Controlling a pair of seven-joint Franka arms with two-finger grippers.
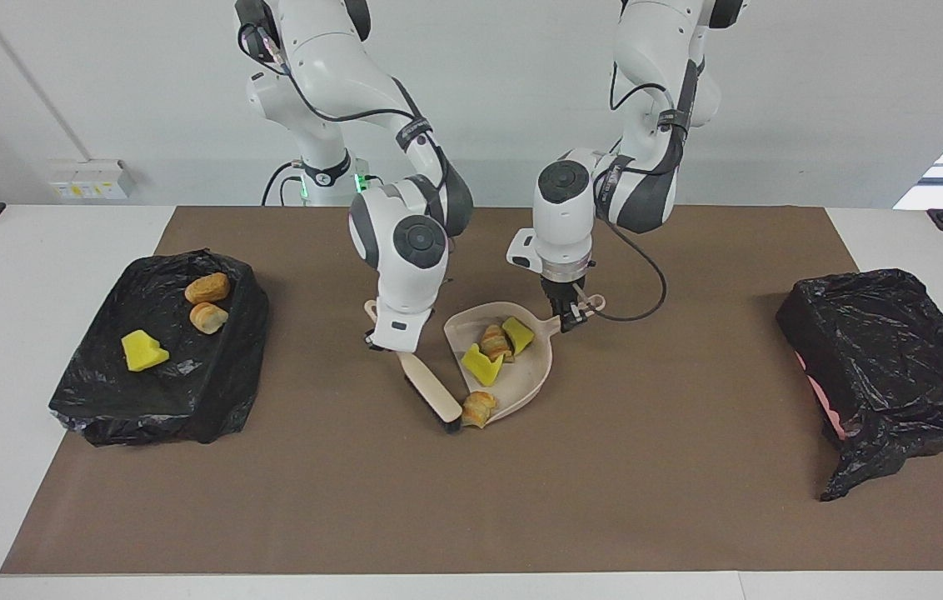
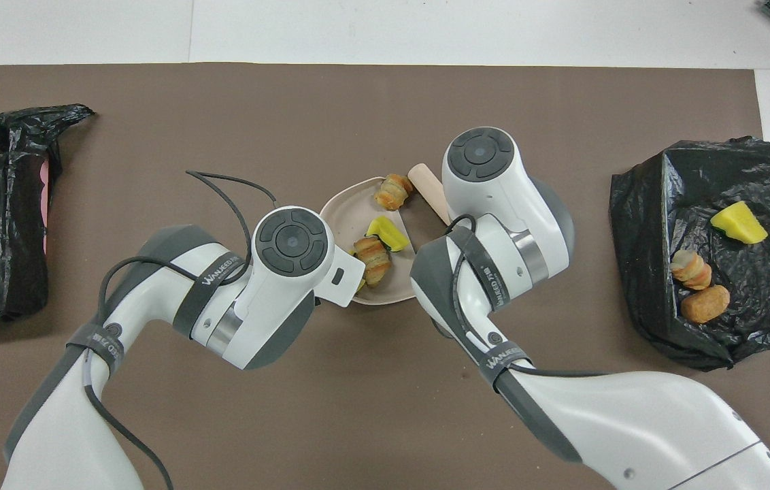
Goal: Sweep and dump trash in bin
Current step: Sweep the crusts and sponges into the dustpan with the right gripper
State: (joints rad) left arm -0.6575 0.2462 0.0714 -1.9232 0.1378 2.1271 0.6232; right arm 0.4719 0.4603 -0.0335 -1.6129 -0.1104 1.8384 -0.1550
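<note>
A beige dustpan (image 1: 533, 371) lies mid-table and also shows in the overhead view (image 2: 343, 209). It holds two yellow-and-green sponge pieces (image 1: 481, 365) (image 1: 518, 333) and a bread lump (image 1: 495, 340). A second bread lump (image 1: 478, 408) sits at its lip. My left gripper (image 1: 572, 317) is shut on the dustpan's handle. My right gripper (image 1: 394, 347) is shut on the beige brush (image 1: 431, 389), whose black bristles touch the mat beside the lip lump. In the overhead view both grippers are hidden under the wrists, and the brush's end (image 2: 428, 192) pokes out.
A bin lined with a black bag (image 1: 105, 412) stands at the right arm's end. It holds a yellow sponge piece (image 1: 142, 350) and two bread lumps (image 1: 207, 288). A second bag-lined bin (image 1: 888, 358) stands at the left arm's end. A brown mat (image 1: 471, 500) covers the table.
</note>
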